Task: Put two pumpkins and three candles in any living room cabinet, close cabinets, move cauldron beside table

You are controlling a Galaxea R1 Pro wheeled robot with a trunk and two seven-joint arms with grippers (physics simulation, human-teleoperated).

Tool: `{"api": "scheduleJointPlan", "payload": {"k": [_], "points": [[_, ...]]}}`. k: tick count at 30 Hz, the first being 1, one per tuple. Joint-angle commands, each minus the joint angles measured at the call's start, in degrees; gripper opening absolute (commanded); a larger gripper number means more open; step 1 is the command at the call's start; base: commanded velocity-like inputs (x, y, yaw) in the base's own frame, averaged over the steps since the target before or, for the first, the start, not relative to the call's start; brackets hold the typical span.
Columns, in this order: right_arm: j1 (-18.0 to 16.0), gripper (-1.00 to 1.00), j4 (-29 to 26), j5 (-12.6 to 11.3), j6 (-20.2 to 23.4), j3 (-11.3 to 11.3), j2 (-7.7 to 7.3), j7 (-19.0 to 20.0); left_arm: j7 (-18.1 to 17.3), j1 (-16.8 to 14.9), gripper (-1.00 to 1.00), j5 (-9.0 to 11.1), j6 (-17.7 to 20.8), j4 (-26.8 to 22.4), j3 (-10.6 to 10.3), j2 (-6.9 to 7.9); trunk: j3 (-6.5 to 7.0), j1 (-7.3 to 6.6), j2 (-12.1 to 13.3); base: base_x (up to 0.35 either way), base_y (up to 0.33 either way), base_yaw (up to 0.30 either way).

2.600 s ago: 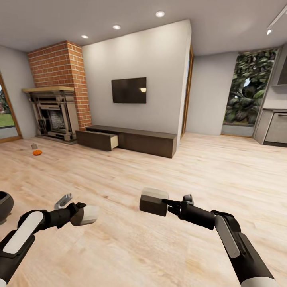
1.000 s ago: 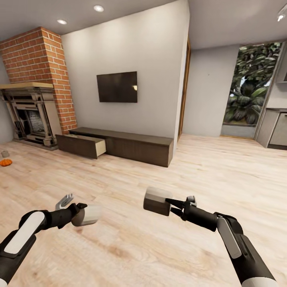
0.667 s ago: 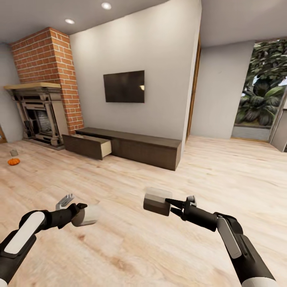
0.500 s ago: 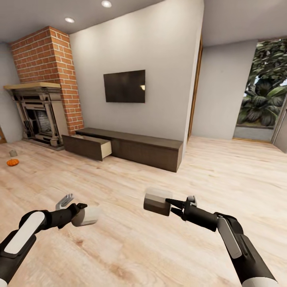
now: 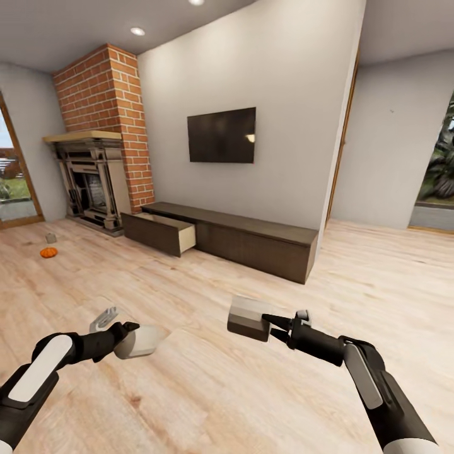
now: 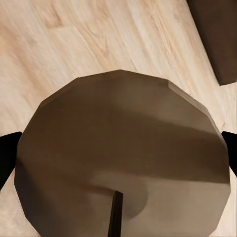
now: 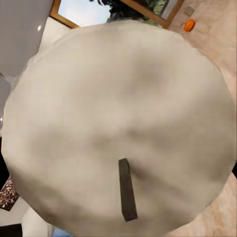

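pumpkin: one small orange pumpkin [image 5: 48,252] on the wood floor [image 5: 208,391] at far left, near the fireplace [image 5: 91,180], well apart from both arms; also a small orange spot in the right wrist view [image 7: 188,25].
grey item: small grey thing [image 5: 51,238] just beside the pumpkin, too small to identify.
left gripper: left gripper [image 5: 133,341] clamped on a pale round candle [image 5: 137,342]; in its wrist view the candle's end face [image 6: 121,163] shows a dark wick.
cabinet: long low dark cabinet [image 5: 252,243] against the wall under the tv [image 5: 221,135]; leftmost drawer [image 5: 161,232] pulled out, pale inside.
right gripper: right gripper [image 5: 268,323] clamped on a second candle [image 5: 249,318]; wrist view shows its cream end face [image 7: 118,128] and wick.
handling, candles: likely light, stiff, waxy and a bit slippery; side grip across the round body looks right; wick end probably delicate.
handling, pumpkin: likely light, hard, ribbed; would roll; best taken across the widest part, not by the stem.
target: open drawer looks like the drop spot, not yet within reach.
writing: no brands, labels or text readable anywhere.
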Motion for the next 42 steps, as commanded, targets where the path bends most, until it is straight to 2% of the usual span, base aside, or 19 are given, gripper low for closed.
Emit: {"api": "scheduleJointPlan", "payload": {"k": [1, 4, 7, 42], "points": [[0.0, -1.00, 0.0, -0.4, 0.4, -0.1, 0.03, 0.2, 0.5, -0.1, -1.00, 0.6, -0.1, 0.0, -0.2, -0.30, -0.06, 0.02, 0.0, 0.342, 0.000, 0.273], [0.0, -1.00, 0.0, -0.4, 0.4, -0.1, 0.04, 0.2, 0.5, -0.1, -1.00, 0.4, -0.1, -0.2, -0.2, -1.15, -0.06, 0.02, 0.0, 0.342, 0.000, 0.273], [0.0, -1.00, 0.8, -0.4, 0.3, -0.1, 0.01, 0.2, 0.6, -0.1, -1.00, 0.5, -0.1, -0.5, -0.2, -1.33, -0.06, 0.02, 0.0, 0.342, 0.000, 0.273], [0.0, -1.00, 6.2, -0.5, -0.6, -0.2, -0.17, 1.1, 0.5, -0.1, -1.00, 0.5, -0.1, -0.4, -0.3, -1.28, -0.06, 0.02, 0.0, 0.342, 0.000, 0.273]]}}
